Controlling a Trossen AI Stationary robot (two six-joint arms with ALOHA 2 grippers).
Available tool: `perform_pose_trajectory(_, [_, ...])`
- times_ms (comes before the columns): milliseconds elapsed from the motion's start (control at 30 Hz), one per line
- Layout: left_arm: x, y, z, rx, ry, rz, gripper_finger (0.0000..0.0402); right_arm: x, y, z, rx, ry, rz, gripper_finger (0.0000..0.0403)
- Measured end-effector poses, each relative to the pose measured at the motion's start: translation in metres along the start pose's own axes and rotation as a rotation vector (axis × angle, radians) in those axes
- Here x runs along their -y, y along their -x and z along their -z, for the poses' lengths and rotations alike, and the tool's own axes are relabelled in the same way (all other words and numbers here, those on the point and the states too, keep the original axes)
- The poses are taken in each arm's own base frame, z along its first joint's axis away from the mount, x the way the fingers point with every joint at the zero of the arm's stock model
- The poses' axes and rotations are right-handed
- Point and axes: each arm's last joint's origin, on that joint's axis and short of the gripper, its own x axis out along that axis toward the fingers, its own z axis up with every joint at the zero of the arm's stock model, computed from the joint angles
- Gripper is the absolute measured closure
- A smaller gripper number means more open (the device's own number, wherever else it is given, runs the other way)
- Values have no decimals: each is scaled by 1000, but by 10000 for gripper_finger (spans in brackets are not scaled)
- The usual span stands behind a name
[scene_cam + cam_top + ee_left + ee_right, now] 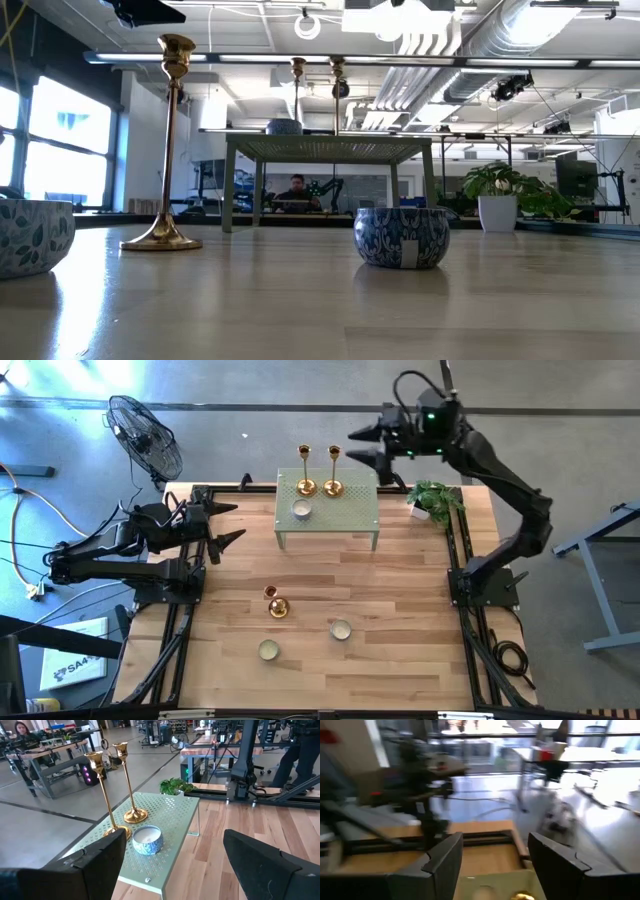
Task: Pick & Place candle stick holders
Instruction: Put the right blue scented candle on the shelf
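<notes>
The wooden table (400, 590) fills most of the high view, with a black frame along its sides. On its far part stands a small green perforated stand (350, 510) with thin legs. Beside the stand, toward the right side, there is a potted plant (435, 500). Off the table, at the far left, a black fan (145, 435) stands on the floor.

The right arm reaches from its base on the right side up and over the far edge of the table. The right gripper (368, 445) hangs high, above the far edge of the stand — its fingers stand apart and hold nothing. The left arm waits well above the table at the left side. The left gripper (222, 525) points toward the stand, its fingers are spread wide, and between them there is nothing.

Two of the candle stick holders stand upright on the stand, near its far edge: the left holder (305, 470) and the right holder (333, 470), side by side and close but not touching. The third holder (276, 603) stands upright on the bare table — in the near half, a little left of the middle.

A candle tin (301, 510) sits on the stand, just in front of the left holder. Two more tins sit on the table near the third holder: one (341, 629) to the right, one (268, 650) nearer to the front edge.

In the low view a person (296, 190) is visible far behind, under the stand.
</notes>
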Motion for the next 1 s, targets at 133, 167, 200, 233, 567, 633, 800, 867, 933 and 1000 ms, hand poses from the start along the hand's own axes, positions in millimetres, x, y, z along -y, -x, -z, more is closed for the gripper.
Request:
perform_pose_trajectory(133, [0,0,0,0,1,0,73,-25,15,-3,-30,-28,-231,182])
perform_pose_trajectory(167, [0,0,0,0,2,0,73,-32,20,-1,-53,-42,-294,182])
perform_pose_trajectory(200, [0,0,0,0,2,0,73,-37,23,1,-84,-64,-351,182])
perform_pose_trajectory(233, [0,0,0,0,5,0,73,-43,28,3,-115,-88,-400,182])
perform_pose_trajectory(567, [1,0,0,1,62,47,73,-93,40,27,-449,-241,-527,182])
perform_pose_trajectory(633, [2,0,0,-4,83,73,73,-104,38,26,-449,-216,-571,182])
perform_pose_trajectory(800, [5,0,4,-40,80,154,73,-124,32,19,-392,-168,-640,182])
perform_pose_trajectory(867, [6,1,6,-62,80,183,73,-130,31,17,-378,-160,-654,183])
perform_pose_trajectory(933, [6,1,7,-81,97,203,73,-138,31,17,-383,-141,-692,182])
perform_pose_trajectory(1000, [7,1,9,-101,123,217,73,-145,31,15,-364,-114,-718,183])
